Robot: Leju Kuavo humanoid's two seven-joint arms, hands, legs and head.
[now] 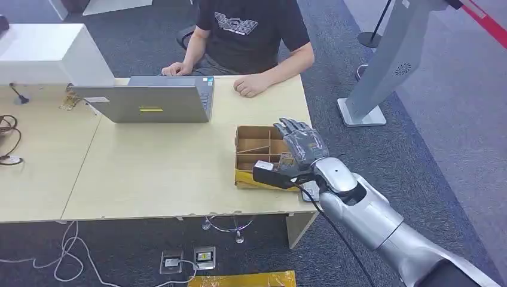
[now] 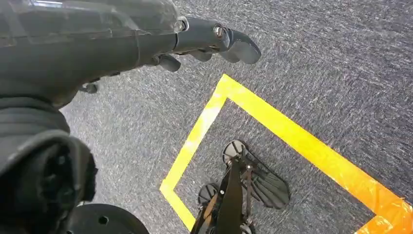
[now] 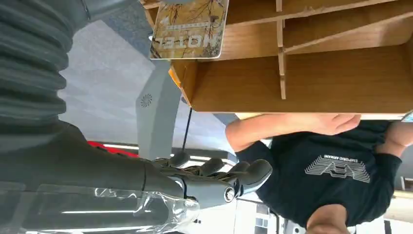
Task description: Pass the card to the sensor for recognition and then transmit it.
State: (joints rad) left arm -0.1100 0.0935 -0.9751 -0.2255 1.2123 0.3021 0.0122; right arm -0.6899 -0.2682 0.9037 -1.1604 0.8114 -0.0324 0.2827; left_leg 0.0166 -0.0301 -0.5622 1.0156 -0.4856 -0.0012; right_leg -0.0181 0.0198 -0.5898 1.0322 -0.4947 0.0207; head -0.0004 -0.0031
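Observation:
My right hand (image 1: 304, 146) hovers over the near right corner of a compartmented wooden box (image 1: 254, 139) on the table. It is open and holds nothing, with a small printed card (image 1: 286, 161) beside it. In the right wrist view the card (image 3: 190, 24) stands in the end compartment of the box (image 3: 316, 83), and the fingers (image 3: 219, 178) stretch out nearly straight. A small white device (image 1: 309, 191) lies on the table's edge under my right wrist, partly hidden. My left hand (image 2: 209, 41) hangs above the carpet, holding nothing, its fingers stretched out.
A person (image 1: 251, 30) sits across the light wooden table (image 1: 161, 167) with a hand resting near the box. A grey laptop (image 1: 149, 101) stands at the table's far side. A grey floor stand (image 1: 382, 72) rises to the right. Cables lie at the left.

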